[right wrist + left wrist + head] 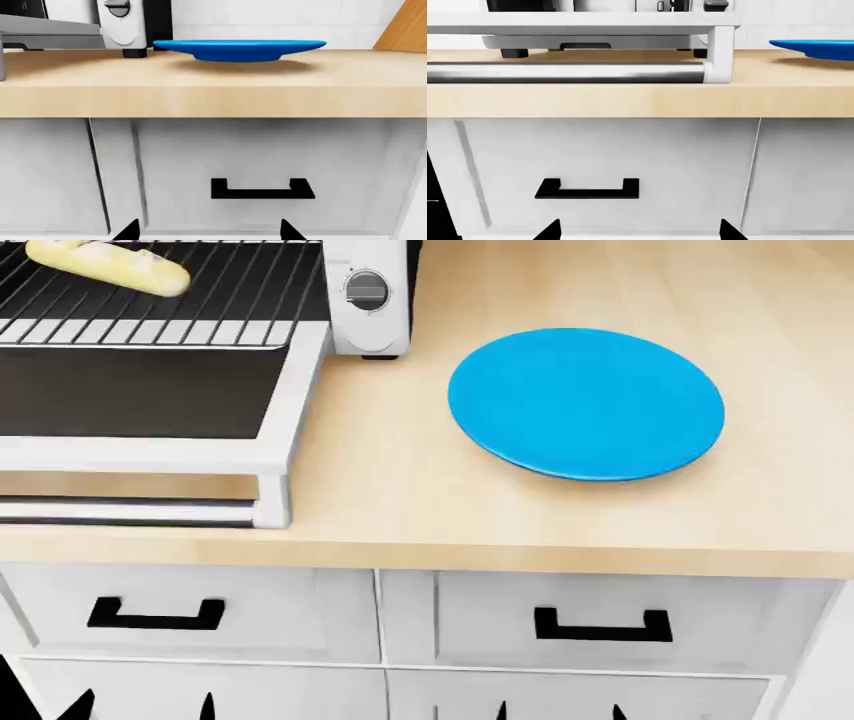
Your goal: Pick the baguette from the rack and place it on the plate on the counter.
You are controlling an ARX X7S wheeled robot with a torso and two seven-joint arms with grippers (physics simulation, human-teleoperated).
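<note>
Head view: our baguette [110,266] lay on the rack [200,300], well apart from the plate [587,405]; both grippers' fingers [74,705] parted, low, empty.

A white toaster oven [367,295] stands at the back left, a round dial [367,290] on its front panel. Its door [147,405] hangs open and lies flat, dark glass inside a white frame, with a silver bar handle [564,72] along its front edge (the bar stops just short of the edge below it). Underneath sit white drawers [187,615], each with a black handle [603,625]. At the far right in the right wrist view leans a wooden board [403,30].
</note>
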